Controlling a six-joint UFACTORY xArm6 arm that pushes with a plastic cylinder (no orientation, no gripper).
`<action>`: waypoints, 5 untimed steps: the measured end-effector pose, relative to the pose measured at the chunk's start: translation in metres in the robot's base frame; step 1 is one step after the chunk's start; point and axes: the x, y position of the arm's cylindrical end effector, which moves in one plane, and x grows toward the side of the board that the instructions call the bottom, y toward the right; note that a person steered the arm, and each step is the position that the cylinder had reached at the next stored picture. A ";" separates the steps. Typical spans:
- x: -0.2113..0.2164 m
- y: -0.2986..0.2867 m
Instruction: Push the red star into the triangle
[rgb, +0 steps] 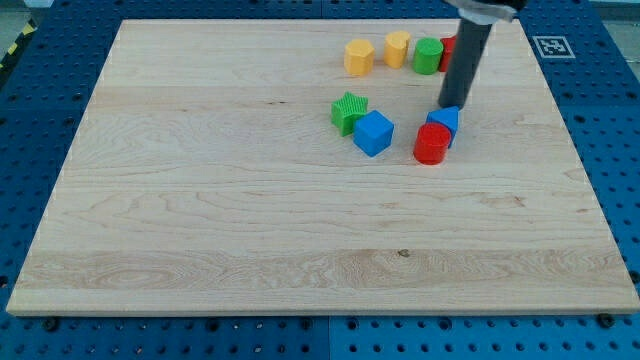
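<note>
My tip (451, 105) rests at the upper edge of a blue triangular block (443, 122). A rounded red block (431, 145) touches that blue block on its lower left. Another red block (447, 48) near the view's top is mostly hidden behind the rod, so its shape is unclear. I cannot tell which red block is the star. The rod rises from the tip toward the view's top right.
A blue cube (373, 133) touches a green star (349, 111) left of the tip. A yellow hexagon (359, 57), a yellow block (397, 47) and a green block (428, 56) line up along the top. The board's right edge (590, 190) is near.
</note>
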 end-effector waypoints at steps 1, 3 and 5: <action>-0.009 0.065; -0.102 0.126; -0.112 0.035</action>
